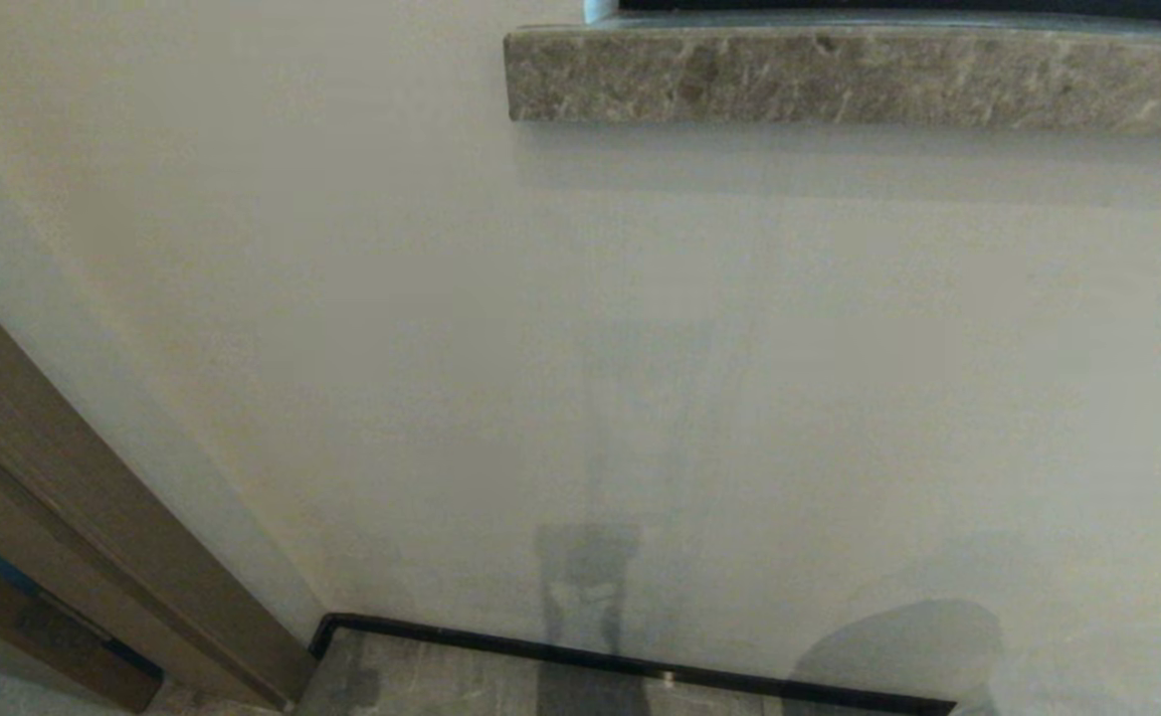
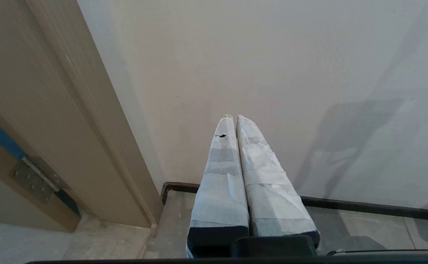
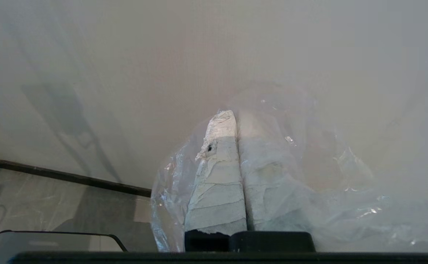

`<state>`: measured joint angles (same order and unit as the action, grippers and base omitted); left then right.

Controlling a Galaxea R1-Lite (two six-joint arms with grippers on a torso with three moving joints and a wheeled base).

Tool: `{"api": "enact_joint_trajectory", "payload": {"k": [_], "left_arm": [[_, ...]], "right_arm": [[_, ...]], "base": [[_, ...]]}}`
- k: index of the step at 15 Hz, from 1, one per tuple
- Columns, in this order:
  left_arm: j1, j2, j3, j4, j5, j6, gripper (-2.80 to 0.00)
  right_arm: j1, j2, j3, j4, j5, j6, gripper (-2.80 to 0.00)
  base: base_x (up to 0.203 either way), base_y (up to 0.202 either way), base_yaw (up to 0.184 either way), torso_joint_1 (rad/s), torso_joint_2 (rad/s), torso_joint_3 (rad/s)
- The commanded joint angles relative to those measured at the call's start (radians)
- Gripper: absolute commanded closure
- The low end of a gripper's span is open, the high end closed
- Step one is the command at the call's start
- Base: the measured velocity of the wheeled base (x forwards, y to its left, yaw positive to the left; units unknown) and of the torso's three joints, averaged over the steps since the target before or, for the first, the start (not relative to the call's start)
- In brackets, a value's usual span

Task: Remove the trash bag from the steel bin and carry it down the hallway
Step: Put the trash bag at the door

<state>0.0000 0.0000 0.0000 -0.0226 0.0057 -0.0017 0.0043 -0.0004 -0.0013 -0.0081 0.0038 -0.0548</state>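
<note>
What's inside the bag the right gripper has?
Nothing readable. The right gripper is shut on the bag, whose thin clear film drapes over one finger; through it only the pale wall shows. The lower part of the bag is out of view, so its contents stay unknown.

No text, label, brand, number or sign can be read anywhere.
</note>
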Motion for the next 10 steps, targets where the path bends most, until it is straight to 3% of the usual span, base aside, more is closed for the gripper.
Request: {"api": "enact_joint_trajectory", "payload": {"k": [1, 10], "left_arm": [[0.000, 0.000, 0.011, 0.000, 0.000, 0.000, 0.00], [0.000, 0.000, 0.011, 0.001, -0.003, 0.015, 0.00]], "right_arm": [[0.000, -0.001, 0.001, 0.000, -0.001, 0.001, 0.00], [0.000, -0.001, 0.001, 0.000, -0.002, 0.003, 0.00]], "base": [[0.000, 0.000, 0.000, 0.000, 0.00, 0.000], [0.000, 0.000, 0.000, 0.000, 0.00, 0.000]]}}
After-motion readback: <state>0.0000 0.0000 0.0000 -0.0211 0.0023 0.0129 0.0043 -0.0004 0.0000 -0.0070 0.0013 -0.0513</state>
